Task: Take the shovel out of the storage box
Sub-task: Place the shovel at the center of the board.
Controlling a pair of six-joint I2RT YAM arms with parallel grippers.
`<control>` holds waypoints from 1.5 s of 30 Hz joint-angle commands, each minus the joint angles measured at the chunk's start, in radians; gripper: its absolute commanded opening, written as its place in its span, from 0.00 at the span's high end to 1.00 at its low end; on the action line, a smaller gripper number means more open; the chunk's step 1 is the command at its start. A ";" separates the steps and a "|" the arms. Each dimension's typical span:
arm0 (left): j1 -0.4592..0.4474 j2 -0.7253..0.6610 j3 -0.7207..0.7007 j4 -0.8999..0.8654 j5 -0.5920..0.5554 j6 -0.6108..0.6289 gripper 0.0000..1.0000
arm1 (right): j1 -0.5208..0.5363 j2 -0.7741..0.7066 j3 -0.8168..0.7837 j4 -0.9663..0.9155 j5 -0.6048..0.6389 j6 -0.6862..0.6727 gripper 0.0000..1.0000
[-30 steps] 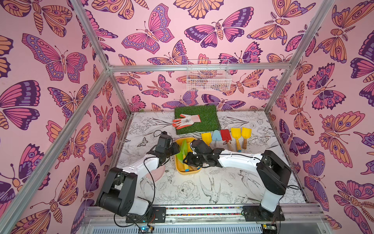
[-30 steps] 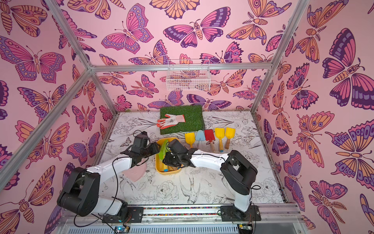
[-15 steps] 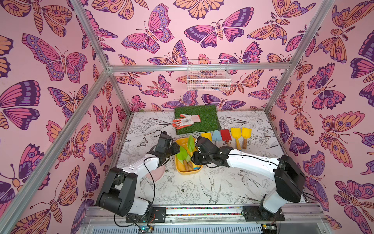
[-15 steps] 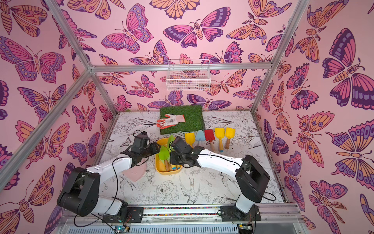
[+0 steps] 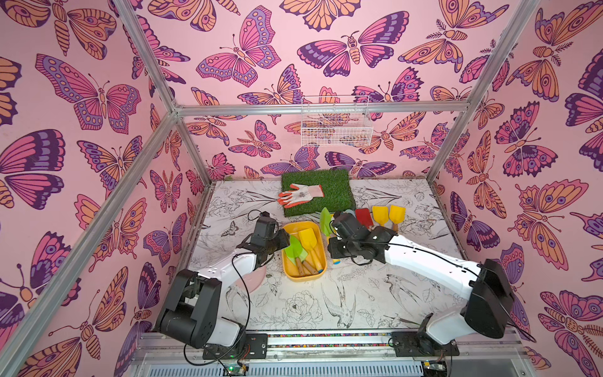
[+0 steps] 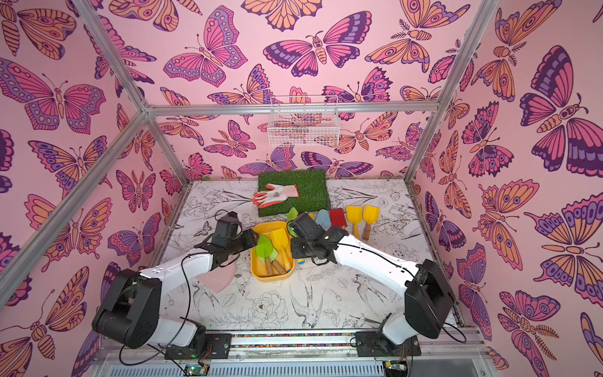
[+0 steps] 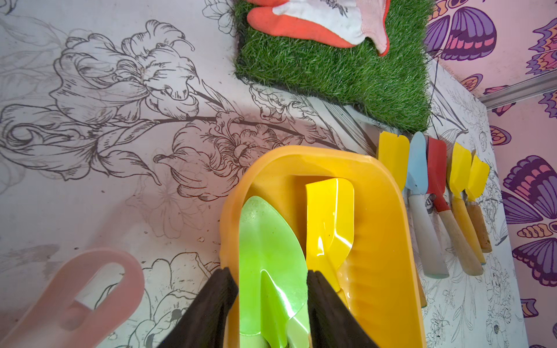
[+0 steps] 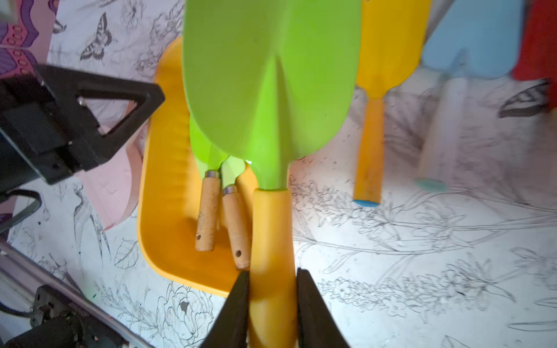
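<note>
Nearest to me, the right gripper [image 8: 272, 274] has its jaws clamped on the yellow handle of the green shovel [image 8: 271, 90]. The blade juts out ahead of the gripper, held up in the air over the side of the storage box [image 8: 168, 211]. That yellow box sits just to the gripper's left and lower, with two more green trowels [image 8: 208, 208] lying inside. Across the box, the left gripper [image 7: 271, 274] straddles its wall and a green blade, jaws apart. I cannot tell whether it pinches anything. Beyond the right gripper lies a row of shovels [image 5: 380, 215], then the grass mat [image 5: 332, 189] with a glove [image 5: 300, 194] on it.
</note>
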 commanded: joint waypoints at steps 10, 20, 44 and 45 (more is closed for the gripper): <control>-0.009 0.042 -0.001 -0.039 0.007 0.008 0.52 | -0.239 -0.144 -0.054 -0.174 0.121 -0.113 0.95; -0.011 0.047 0.001 -0.039 0.004 0.009 0.52 | -0.407 -0.158 -0.061 -0.211 0.170 -0.215 0.98; -0.013 0.043 -0.001 -0.040 -0.004 0.016 0.52 | -0.839 0.140 -0.009 -0.057 0.091 -0.533 1.00; -0.013 0.044 -0.001 -0.040 -0.004 0.016 0.52 | -0.847 0.151 -0.006 -0.049 0.083 -0.543 1.00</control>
